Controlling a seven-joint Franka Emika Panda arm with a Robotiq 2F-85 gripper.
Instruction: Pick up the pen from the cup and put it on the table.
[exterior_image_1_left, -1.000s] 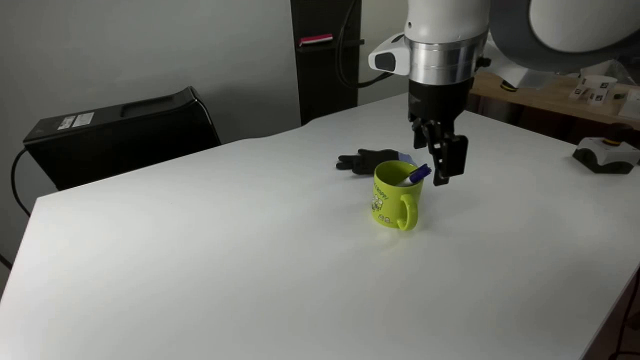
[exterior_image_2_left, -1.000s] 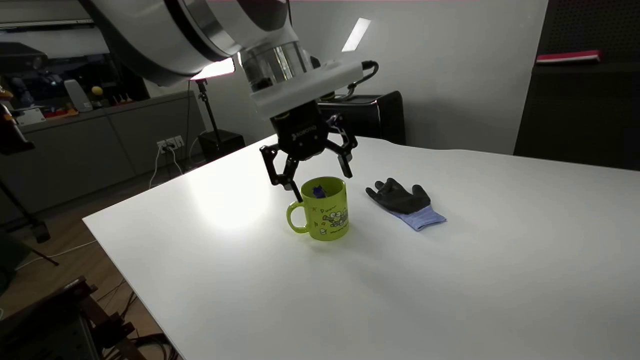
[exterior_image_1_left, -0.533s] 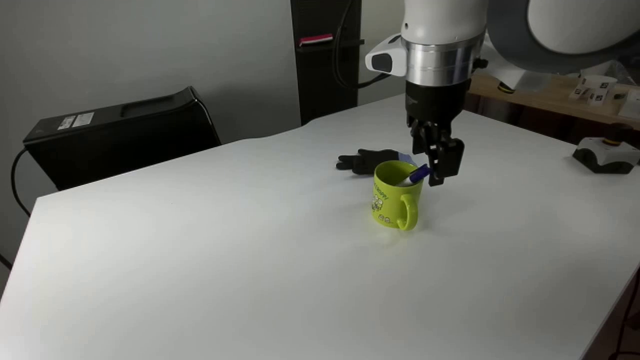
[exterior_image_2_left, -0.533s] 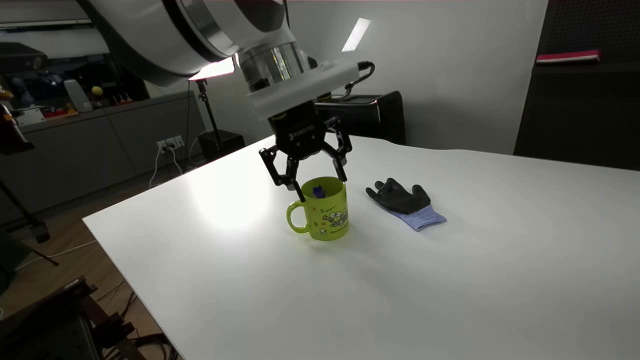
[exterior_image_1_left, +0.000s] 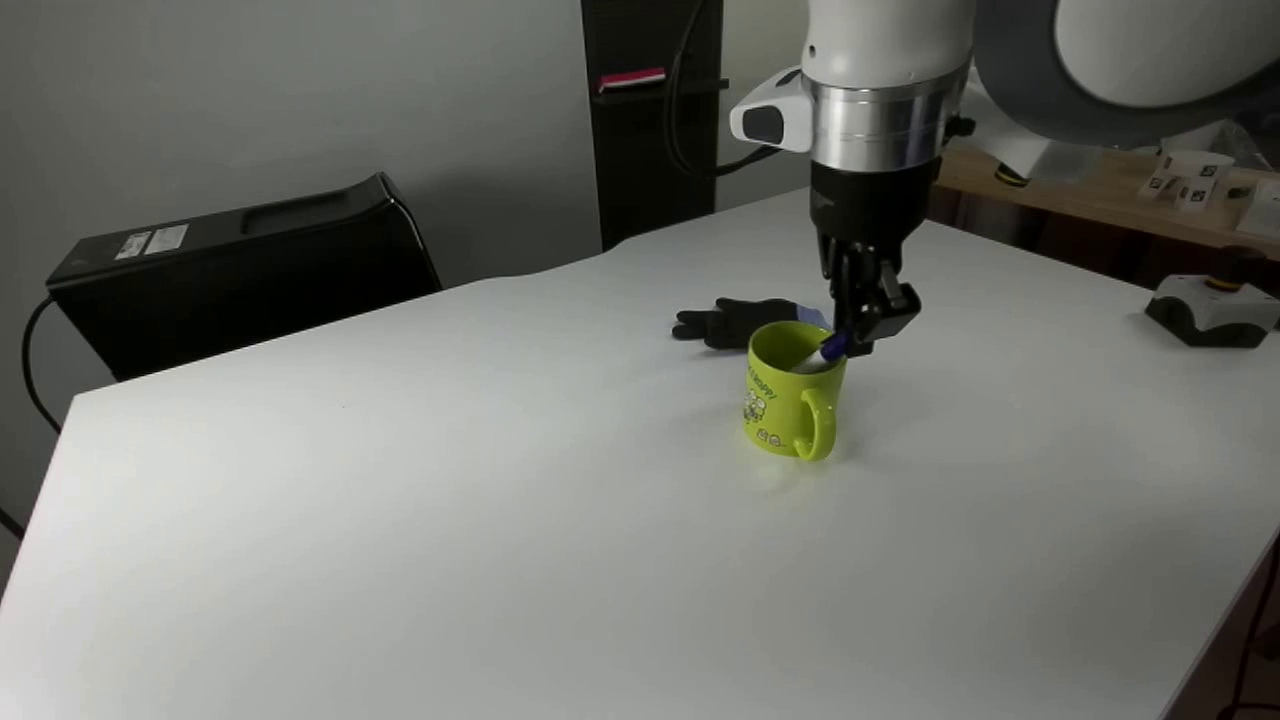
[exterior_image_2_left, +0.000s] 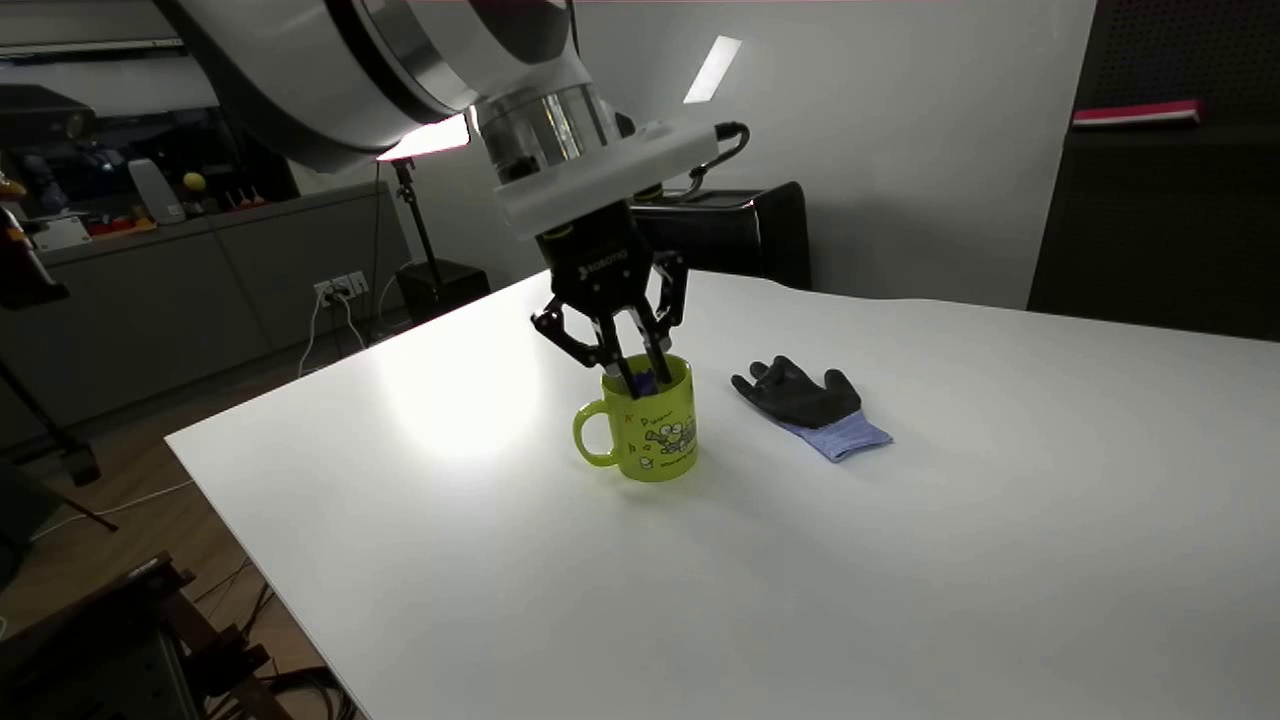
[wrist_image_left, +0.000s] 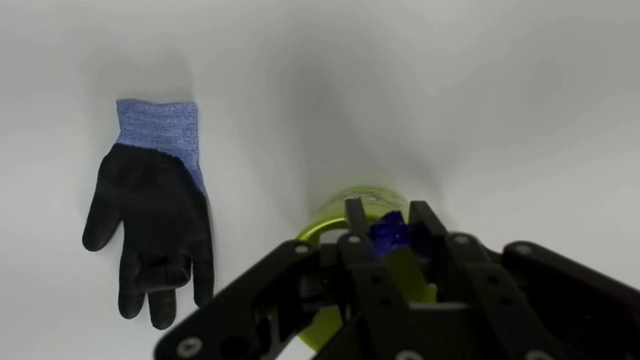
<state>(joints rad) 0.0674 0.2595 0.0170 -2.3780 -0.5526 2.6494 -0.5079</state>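
Note:
The cup is a yellow-green mug (exterior_image_1_left: 778, 410) with cartoon prints, upright on the white table (exterior_image_1_left: 450, 540); its handle (exterior_image_2_left: 592, 440) shows in both exterior views. Inside leans the pen (exterior_image_1_left: 833, 347), its blue-purple cap at the rim and part of its white body visible below. My gripper (exterior_image_2_left: 649, 386) reaches down to the mug's mouth with a finger on each side of the cap. In the wrist view the cap (wrist_image_left: 389, 232) fills the narrow gap of the gripper (wrist_image_left: 387, 207), but the jaws are still closing on it. The pen's lower end is hidden inside the mug (wrist_image_left: 367, 195).
A black work glove with a blue cuff (exterior_image_2_left: 800, 400) lies on the table close to the mug. A black box (exterior_image_1_left: 250, 270) stands past the far edge. A white-and-black device (exterior_image_1_left: 1213, 312) sits near another table edge.
The gripper has come slightly closer to the mug, and its fingers have gone from wide apart to close around the pen's cap. Mug and glove have stayed in place.

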